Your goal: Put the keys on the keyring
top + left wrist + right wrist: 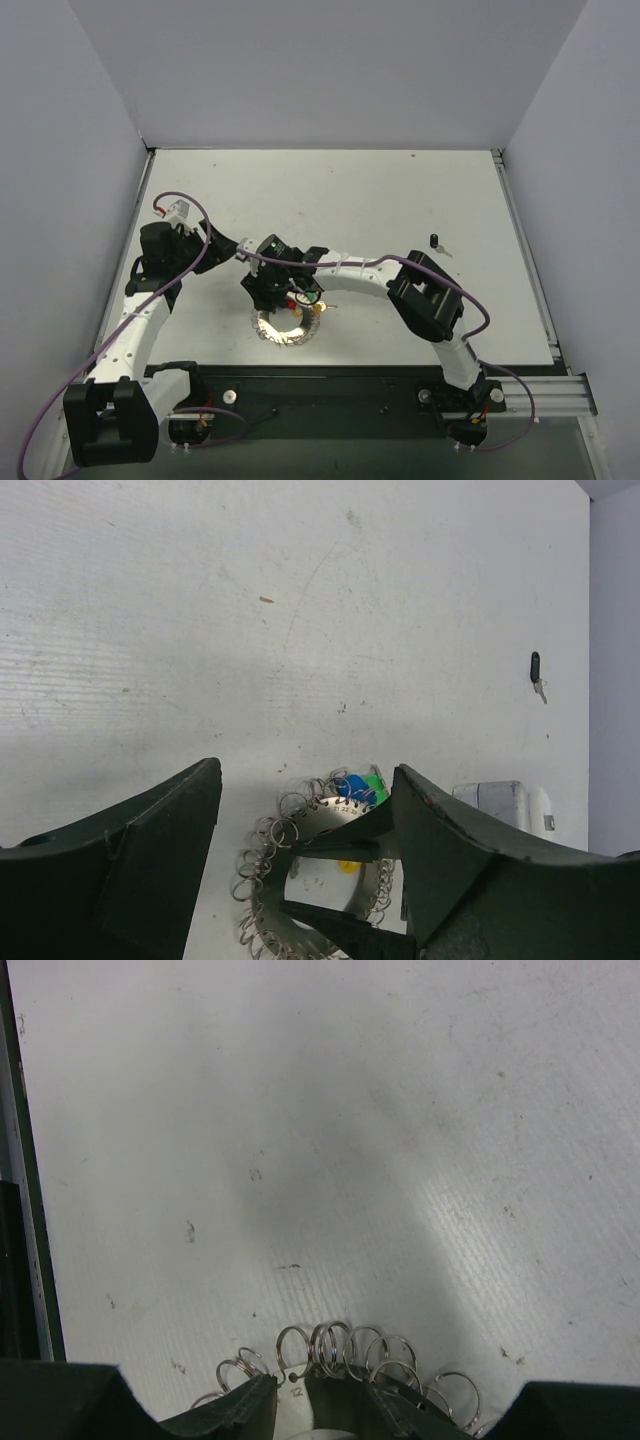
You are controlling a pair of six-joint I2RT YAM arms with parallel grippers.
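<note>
Roughly mid-table, just ahead of the two bases: the keyring [283, 327], lying on the white table [350, 190]. Reaching in from the left with the left arm, elbow out near the left wall, forearm angled right toward the ring. Holding the left claw [308, 780] wide apart around nothing, poised high above the table, off to the ring's back left. Reaching from the right with the right arm, elbow bent over the table, forearm stretched leftward. Setting the right claw [291, 1400] at the ring's looped rim, fingers near each other with the metal edge between. Cannot tell whether pinched or merely straddled. Bunched at the ring's far edge, small keys [362, 785] with blue and green heads, plus a yellow head [347, 865] showing through the centre hole. Well apart to the right, a lone black key [437, 242].
</note>
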